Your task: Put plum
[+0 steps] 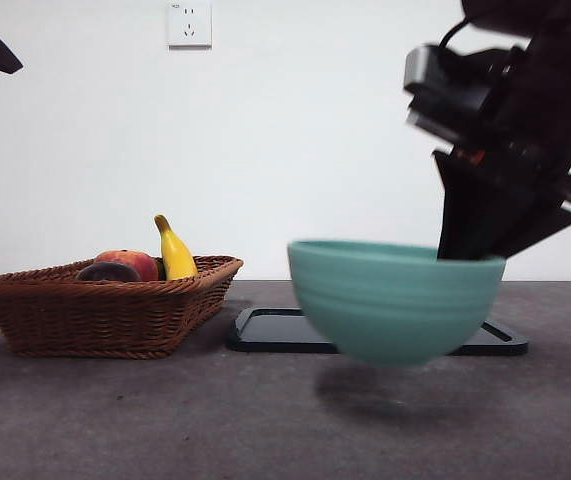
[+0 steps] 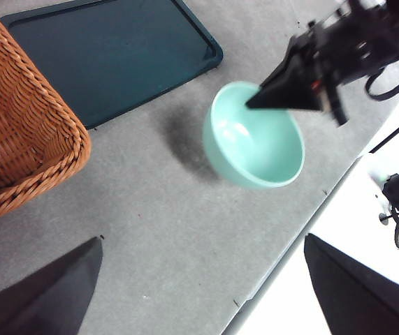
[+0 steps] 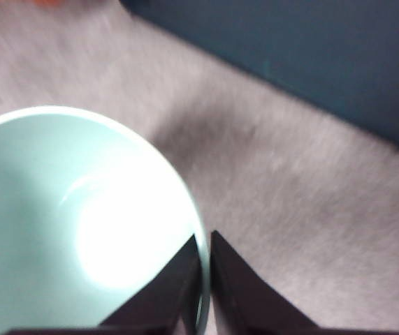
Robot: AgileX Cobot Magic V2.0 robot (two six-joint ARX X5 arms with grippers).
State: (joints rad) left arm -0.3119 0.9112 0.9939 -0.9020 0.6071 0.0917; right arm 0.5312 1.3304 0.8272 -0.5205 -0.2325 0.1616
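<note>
While the right claw pinches the lifted pale-green ceramic bowl's rim and the left claw waits wide apart, the glossy dark-maroon round plum in the brown wicker basket looks firm, slippery, and best gripped across its middle.

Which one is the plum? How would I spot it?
Find the brown wicker basket on the grey table. Three fruits peek over its rim. The plum is the low, dark, almost black one, beside the red-orange fruit and the upright yellow banana.
</note>
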